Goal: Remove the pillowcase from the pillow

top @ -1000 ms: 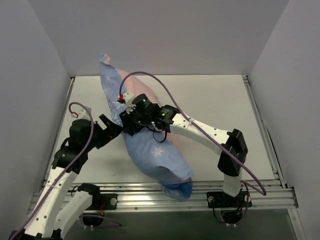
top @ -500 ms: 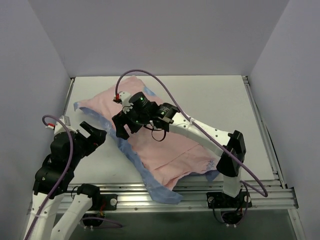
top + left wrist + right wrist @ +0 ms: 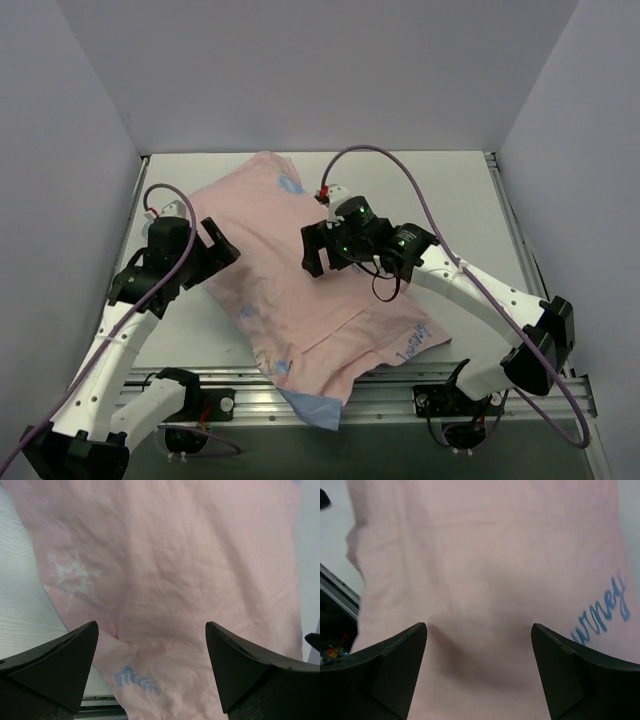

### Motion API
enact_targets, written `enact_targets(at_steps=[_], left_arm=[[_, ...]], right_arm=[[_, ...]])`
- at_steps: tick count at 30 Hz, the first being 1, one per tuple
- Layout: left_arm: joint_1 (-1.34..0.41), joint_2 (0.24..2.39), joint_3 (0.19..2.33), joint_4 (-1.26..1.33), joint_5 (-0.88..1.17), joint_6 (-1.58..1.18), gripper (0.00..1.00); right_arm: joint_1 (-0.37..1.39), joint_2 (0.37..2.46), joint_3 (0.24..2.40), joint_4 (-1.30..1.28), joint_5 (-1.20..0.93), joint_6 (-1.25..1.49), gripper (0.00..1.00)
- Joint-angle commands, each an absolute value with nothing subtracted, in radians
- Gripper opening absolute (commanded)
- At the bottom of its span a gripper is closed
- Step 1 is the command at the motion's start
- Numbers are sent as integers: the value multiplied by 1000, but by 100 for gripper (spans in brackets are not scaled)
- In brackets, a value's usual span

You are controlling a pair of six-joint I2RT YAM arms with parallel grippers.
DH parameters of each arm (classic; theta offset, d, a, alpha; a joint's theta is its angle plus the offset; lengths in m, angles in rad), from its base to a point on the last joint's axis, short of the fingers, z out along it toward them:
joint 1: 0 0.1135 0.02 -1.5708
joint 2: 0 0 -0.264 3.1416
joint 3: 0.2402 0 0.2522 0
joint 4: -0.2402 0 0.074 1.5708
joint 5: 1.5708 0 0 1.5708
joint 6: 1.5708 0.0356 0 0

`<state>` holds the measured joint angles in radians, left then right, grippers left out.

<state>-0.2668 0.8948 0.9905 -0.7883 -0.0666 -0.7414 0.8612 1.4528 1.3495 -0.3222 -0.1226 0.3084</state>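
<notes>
Over the pink-side-up pillowcase (image 3: 300,290), my left gripper (image 3: 151,627) and right gripper (image 3: 479,627) hover, both jaws released; pinching too deep could grab the hidden pillow too.

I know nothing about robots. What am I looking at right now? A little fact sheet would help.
pillowcase: spread on the table, pink side up
blue edge: lies over the near rail
pillow: no white cushion showing; cannot tell if it is inside
left gripper: open, over the cover's left part, holding nothing
right gripper: open, over the cover's middle, holding nothing
lettering: blue, near the cover's right corner
</notes>
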Motion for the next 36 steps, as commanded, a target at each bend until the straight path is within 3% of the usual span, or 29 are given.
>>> enact_targets(at_steps=[1,7,12,17,21,24,30,36], left_arm=[[-267,1000,1016,-600,26,-712,97],[-265,1178,940,-471,110,-799,97],[-230,1253,867,-405,118,-822,98],[-108,1344,963,-383,167,-789,98],[-104,1384,1149,-463,160,-694,98],[-113,1370,1232,-506,175,-634,98],[-289,1260,1258,-564,134,-468,98],[-514,1198,1218,-624,-34,-321,98]], right_arm=[[827,1356,1200,-354,-60,390,80],[776,1284,991,-253,-132,462,80],[762,1432,980,-22,-201,480,78],[743,1673,1214,37,-167,365,77],[698,1871,1538,-32,-143,292,77],[687,1910,1647,-70,-112,258,77],[655,1752,1612,-123,-19,265,82],[629,1450,1303,-127,-3,380,82]])
